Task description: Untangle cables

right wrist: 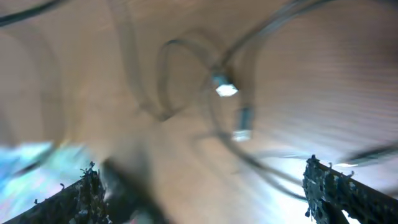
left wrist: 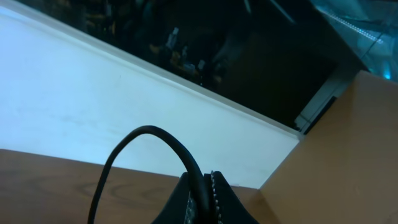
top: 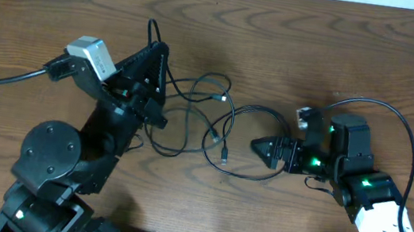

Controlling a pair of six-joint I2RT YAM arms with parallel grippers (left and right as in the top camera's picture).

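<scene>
Cables (top: 224, 152) on table (top: 297, 40), one in left pincer (left wrist: 206, 185)

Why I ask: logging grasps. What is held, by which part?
The left gripper pinches a black cable mid-length, at a raised loop; the right gripper is open, empty.

Wood table (top: 298, 32) w/ blk cables (top: 187, 125) in loose loops, mid-table.

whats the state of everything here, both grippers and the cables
cables: tangled, loose loops crossing on the table
left gripper: shut on one black strand of the cables
right gripper: open, holding nothing
</scene>
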